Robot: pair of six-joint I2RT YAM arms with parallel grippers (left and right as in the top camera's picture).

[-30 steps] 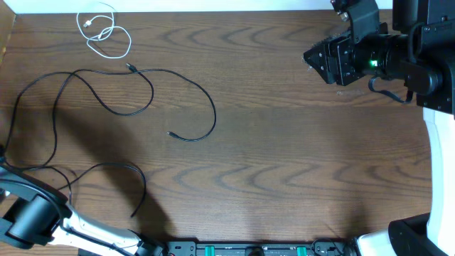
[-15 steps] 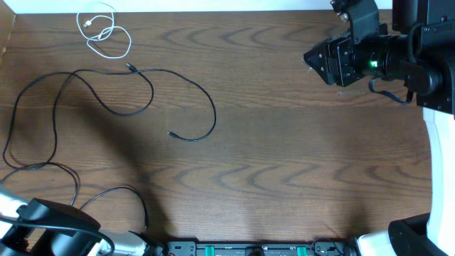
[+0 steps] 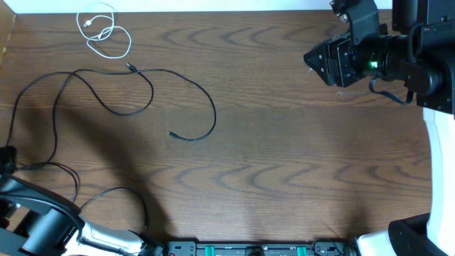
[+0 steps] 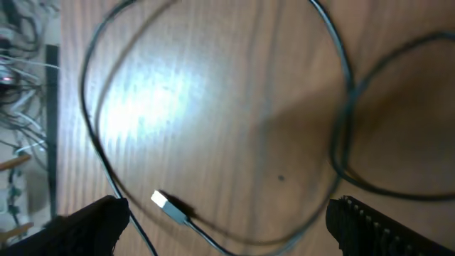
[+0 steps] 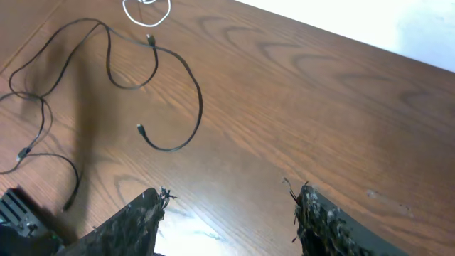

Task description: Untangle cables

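A short white cable (image 3: 104, 31) lies coiled at the table's far left corner. A long black cable (image 3: 146, 91) loops across the left half, one plug end (image 3: 170, 134) towards the middle. Another black cable (image 3: 71, 176) curls near the front left. My left gripper (image 4: 227, 235) is open above that cable's silver-tipped plug (image 4: 165, 203), with nothing between its fingers. In the overhead view both arms show clearly. My right gripper (image 3: 318, 60) hovers open at the far right, away from all cables; its fingers (image 5: 135, 220) hold nothing.
The table's left edge (image 4: 57, 107) runs close beside the left gripper, with loose wires beyond it. A black bar with green connectors (image 3: 249, 249) lines the front edge. The right arm's white base (image 3: 444, 142) stands at the right.
The left arm has shifted at the front left corner. The front black cable's loop has slid nearer the front edge. The right arm has not moved.
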